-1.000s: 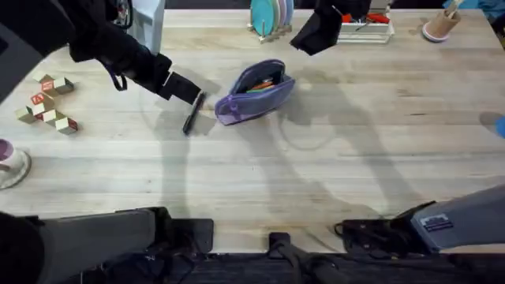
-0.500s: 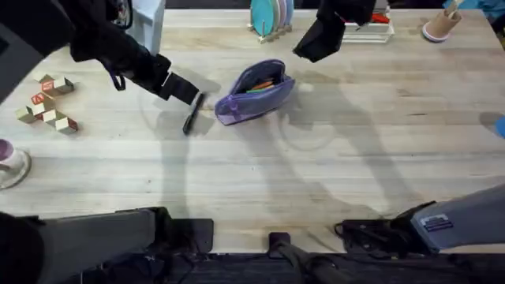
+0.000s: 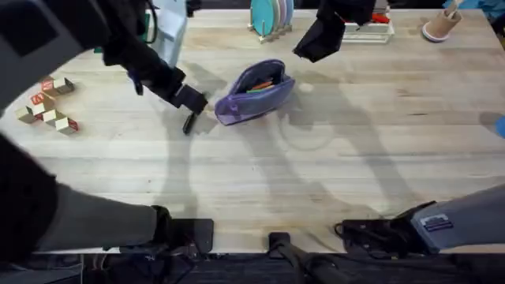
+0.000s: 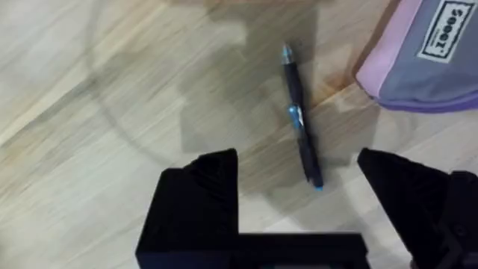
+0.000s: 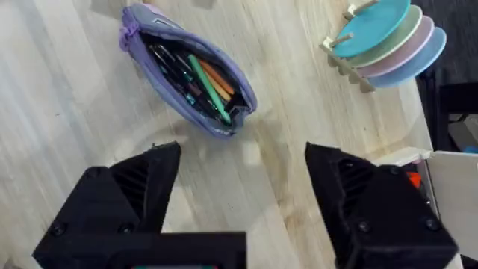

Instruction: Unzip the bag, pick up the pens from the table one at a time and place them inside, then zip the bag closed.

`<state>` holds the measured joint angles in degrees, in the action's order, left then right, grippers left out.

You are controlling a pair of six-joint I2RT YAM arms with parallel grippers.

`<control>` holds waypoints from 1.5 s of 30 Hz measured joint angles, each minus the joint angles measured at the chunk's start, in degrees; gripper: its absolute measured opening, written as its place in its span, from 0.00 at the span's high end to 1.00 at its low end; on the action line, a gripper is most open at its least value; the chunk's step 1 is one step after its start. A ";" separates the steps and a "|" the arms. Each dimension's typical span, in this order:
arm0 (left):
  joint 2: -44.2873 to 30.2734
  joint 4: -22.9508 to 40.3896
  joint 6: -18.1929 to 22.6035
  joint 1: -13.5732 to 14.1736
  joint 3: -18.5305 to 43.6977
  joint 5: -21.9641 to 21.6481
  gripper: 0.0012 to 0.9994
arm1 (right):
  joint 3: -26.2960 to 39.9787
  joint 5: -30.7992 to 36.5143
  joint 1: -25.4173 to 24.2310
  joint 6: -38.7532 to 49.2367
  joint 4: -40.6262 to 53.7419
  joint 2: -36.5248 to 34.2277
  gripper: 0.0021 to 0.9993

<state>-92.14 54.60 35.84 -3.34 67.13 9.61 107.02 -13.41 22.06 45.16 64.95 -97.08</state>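
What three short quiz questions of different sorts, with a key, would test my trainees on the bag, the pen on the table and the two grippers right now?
1. True or false: the bag is zipped shut.
2. Multiple choice: the pen lies (A) inside the bag, (B) on the table beside the bag, (C) clamped in the right gripper.
3. Fill in: the left gripper is ____ above the pen, holding nothing.

Key
1. False: its top gapes, and the right wrist view shows pens and coloured pencils inside.
2. B: it lies flat on the wood, apart from the bag.
3. Open: its fingers stand wide apart either side of the pen.
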 joint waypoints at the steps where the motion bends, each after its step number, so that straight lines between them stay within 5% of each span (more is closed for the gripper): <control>1: -1.08 -0.03 0.14 0.55 0.00 0.00 0.00 | 0.00 0.00 0.00 -0.01 0.00 0.00 0.00; 10: -9.80 -2.13 0.84 2.93 0.03 -0.28 0.00 | 0.00 0.00 0.00 -0.01 0.00 0.00 0.00; 27: -10.25 -1.59 1.04 3.09 0.54 -1.05 0.00 | 0.00 0.01 0.00 -0.01 -0.63 0.00 0.00; 40: -10.62 -1.00 1.30 7.17 0.57 -7.93 0.00 | 0.00 0.00 0.00 -0.01 -2.72 0.00 0.00; 45: -10.62 -0.84 1.28 7.17 0.59 -8.02 0.14 | 0.00 0.02 0.00 -0.01 -2.78 0.00 0.00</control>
<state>-102.76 53.76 37.12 3.84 67.72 1.58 107.02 -13.39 22.06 45.15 62.17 -97.08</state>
